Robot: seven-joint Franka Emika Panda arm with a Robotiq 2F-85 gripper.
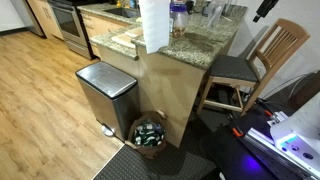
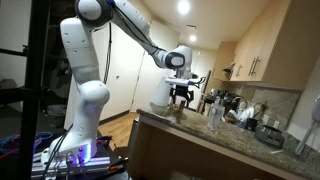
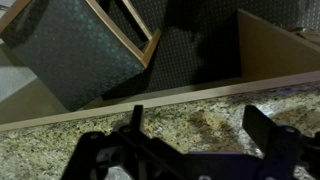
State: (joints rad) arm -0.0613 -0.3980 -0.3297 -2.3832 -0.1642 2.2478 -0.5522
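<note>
Hovering over the granite counter point(image 3: 50, 140), the tool point(image 2: 180, 96) stands wide open, empty.

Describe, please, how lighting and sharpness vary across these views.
In an exterior view, even light, purple glow at lower right; in an exterior view, dim, ceiling light flaring; in the wrist view, open jaws are dark blurs over the sharper counter.

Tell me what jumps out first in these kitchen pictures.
A white robot arm stretches over the granite counter, its end effector open and empty above the stone. At the counter's end stand a steel trash can and a paper bag stuffed full. A wooden chair sits at the counter's other side.
</note>
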